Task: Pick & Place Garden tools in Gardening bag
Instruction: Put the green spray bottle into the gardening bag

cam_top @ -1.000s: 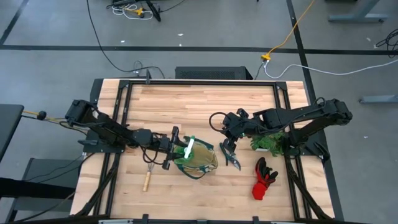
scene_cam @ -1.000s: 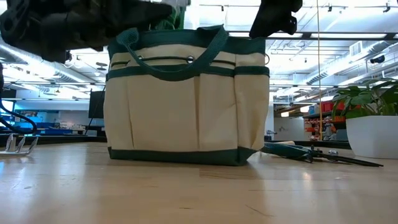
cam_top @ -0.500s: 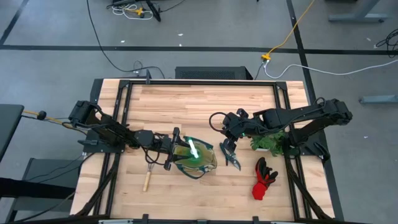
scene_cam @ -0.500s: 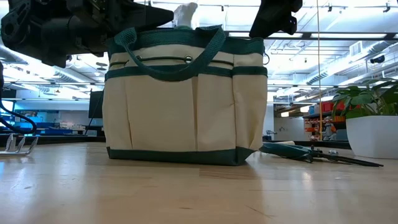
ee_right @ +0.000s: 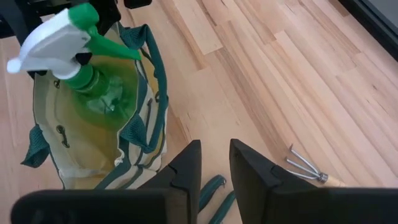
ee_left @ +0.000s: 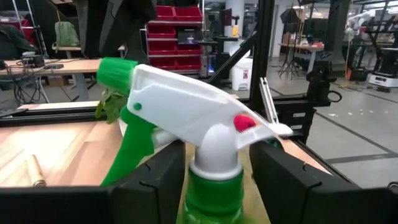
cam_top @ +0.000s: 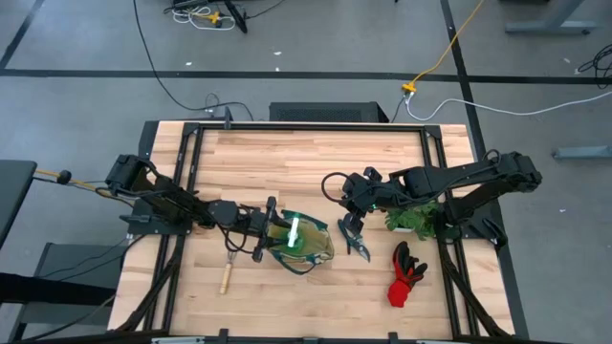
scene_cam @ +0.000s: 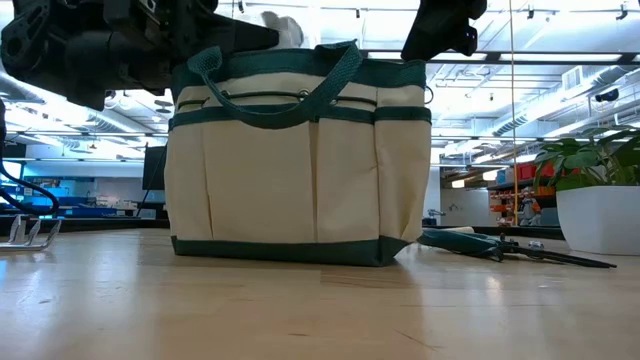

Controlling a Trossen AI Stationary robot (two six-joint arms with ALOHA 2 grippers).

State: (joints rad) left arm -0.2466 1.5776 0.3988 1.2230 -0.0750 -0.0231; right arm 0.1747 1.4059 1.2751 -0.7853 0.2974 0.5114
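The beige gardening bag (cam_top: 304, 247) with green trim stands upright on the table. It also shows in the low view (scene_cam: 300, 160). My left gripper (cam_top: 273, 230) is at the bag's left rim, open around the green spray bottle (ee_right: 93, 93). The bottle's body is down in the bag's mouth and its white nozzle (scene_cam: 280, 25) sticks out above. My right gripper (cam_top: 349, 223) hovers just right of the bag, above the dark pruning shears (cam_top: 360, 245); its fingers are narrowly open and empty. A wooden-handled rake (cam_top: 228, 273) lies left of the bag. The red-black gloves (cam_top: 405, 273) lie at the right. My left gripper has let go of the spray bottle; the neck (ee_left: 211, 180), just under the white trigger head, is loose between its two fingers (ee_left: 155, 183). The fingers come level from the table's left side. The bottle stands upright, its body inside the bag and its nozzle above the rim.
A leafy plant in a white pot (cam_top: 413, 218) stands by my right arm, and shows in the low view (scene_cam: 595, 200). The shears' handles (scene_cam: 470, 240) lie just right of the bag. The far half of the table (cam_top: 306, 158) is bare wood.
My left gripper has moved down a little with the spray bottle, which was already over the bag's mouth. The white nozzle has turned about and sits slightly lower. My right gripper has kept still.
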